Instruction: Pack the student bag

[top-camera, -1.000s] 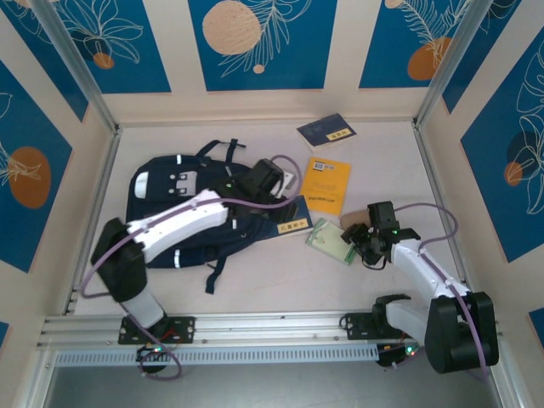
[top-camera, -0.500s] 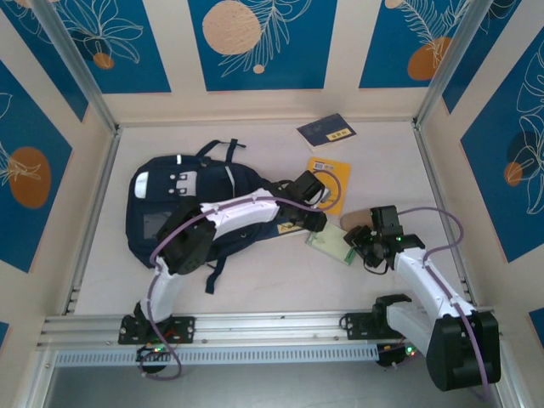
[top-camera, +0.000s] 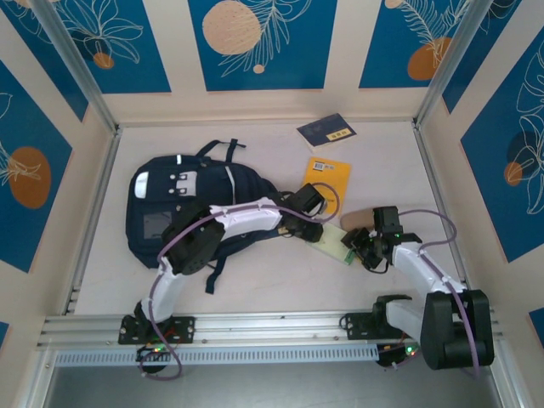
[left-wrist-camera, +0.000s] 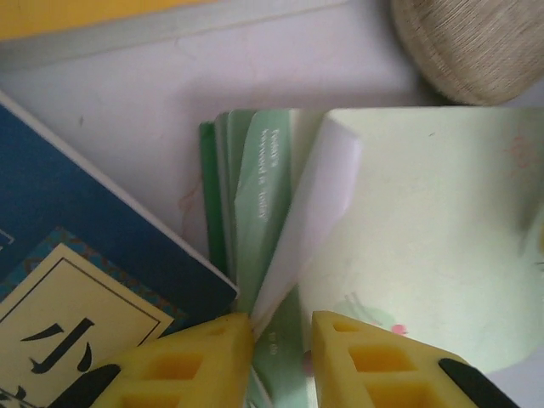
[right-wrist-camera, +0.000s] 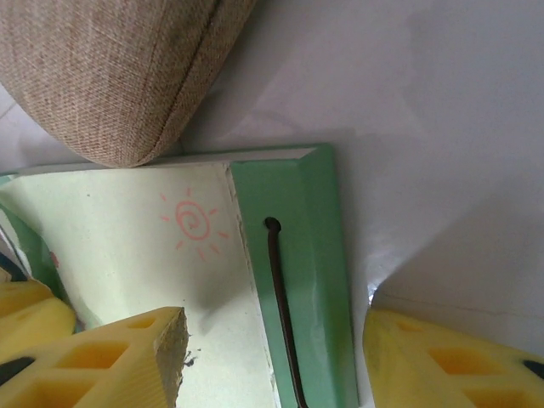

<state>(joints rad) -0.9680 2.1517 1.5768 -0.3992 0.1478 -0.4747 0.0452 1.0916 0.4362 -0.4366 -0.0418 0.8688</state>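
Right, your left gripper (left-wrist-camera: 280, 327) is part open at the edge of the green notebook (left-wrist-camera: 408, 212), with a white leaf curling up between its yellow fingers. A blue book (left-wrist-camera: 76, 246) lies just beside it. Your right gripper (right-wrist-camera: 276, 327) stands spread wide, straddling the notebook's dark-green spine edge without pinching it, a tan fabric pouch (right-wrist-camera: 110, 68) close by. The student bag (top-camera: 170, 200) lies flat on the table (top-camera: 255, 276), left of the notebook, partly under your left arm.
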